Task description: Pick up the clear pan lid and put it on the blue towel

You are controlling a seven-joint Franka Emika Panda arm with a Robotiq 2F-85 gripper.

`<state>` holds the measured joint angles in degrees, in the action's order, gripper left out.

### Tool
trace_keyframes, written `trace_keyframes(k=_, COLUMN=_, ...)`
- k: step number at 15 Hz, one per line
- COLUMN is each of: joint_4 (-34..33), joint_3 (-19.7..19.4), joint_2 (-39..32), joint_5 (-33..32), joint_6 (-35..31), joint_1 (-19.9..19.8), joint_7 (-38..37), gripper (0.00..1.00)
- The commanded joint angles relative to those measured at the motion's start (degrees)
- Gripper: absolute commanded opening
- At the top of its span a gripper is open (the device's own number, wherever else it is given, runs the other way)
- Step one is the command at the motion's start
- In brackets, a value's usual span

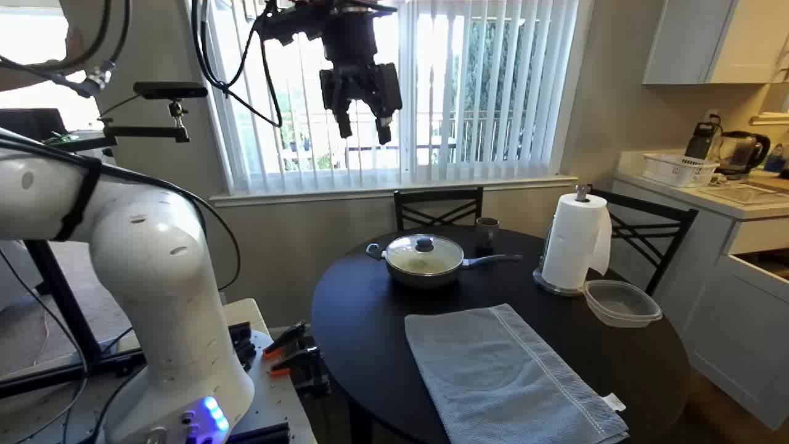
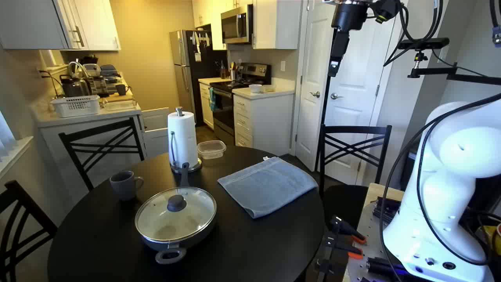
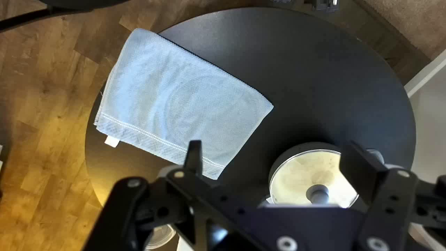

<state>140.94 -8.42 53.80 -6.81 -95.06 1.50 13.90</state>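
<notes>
The clear pan lid (image 1: 404, 251) rests on the dark handled pan (image 1: 425, 280) on the table, its dark knob upward. It also shows in an exterior view (image 2: 164, 215) and in the wrist view (image 3: 296, 174), where my gripper partly covers it. The blue towel (image 1: 493, 364) lies folded flat beside the pan; it also shows in an exterior view (image 2: 270, 188) and in the wrist view (image 3: 181, 101). My gripper (image 1: 365, 131) is open and empty, high above the table, fingers pointing down. Its fingers stand wide apart in the wrist view (image 3: 273, 162); in an exterior view (image 2: 333, 69) it shows edge-on.
The round black table (image 1: 357, 333) also bears a grey mug (image 2: 126, 186), a paper towel roll (image 2: 183, 139) on a stand and a clear plastic container (image 1: 622, 302). The pan handle (image 1: 496, 259) points towards the roll. Black chairs (image 2: 354, 150) stand around the table.
</notes>
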Motion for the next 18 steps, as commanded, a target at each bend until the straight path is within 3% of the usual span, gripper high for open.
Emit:
trace_keyframes(k=1, joint_4=-0.1, joint_3=0.2, joint_2=-0.1, joint_5=0.2, joint_6=0.0, joint_1=-0.3, joint_7=0.2, gripper=1.00)
trace_keyframes(k=8, joint_4=-0.1, joint_3=0.2, joint_2=-0.1, joint_5=0.2, joint_6=0.0, joint_1=-0.3, joint_7=0.2, gripper=1.00)
trace_keyframes(k=9, joint_4=-1.1, joint_3=0.0, joint_2=-2.7, joint_5=0.1, joint_6=-1.9, joint_1=0.4, joint_7=0.9, gripper=1.00)
trace_keyframes(k=16, joint_4=-6.9, joint_3=2.1, joint_2=-24.5, joint_5=2.4, joint_6=-33.0, joint_1=10.2, joint_7=8.2, gripper=1.00)
trace_keyframes(k=18, joint_4=-10.3, joint_3=3.2, joint_2=-32.0, joint_5=4.2, joint_6=-37.3, joint_1=11.9, joint_7=8.3, gripper=1.00)
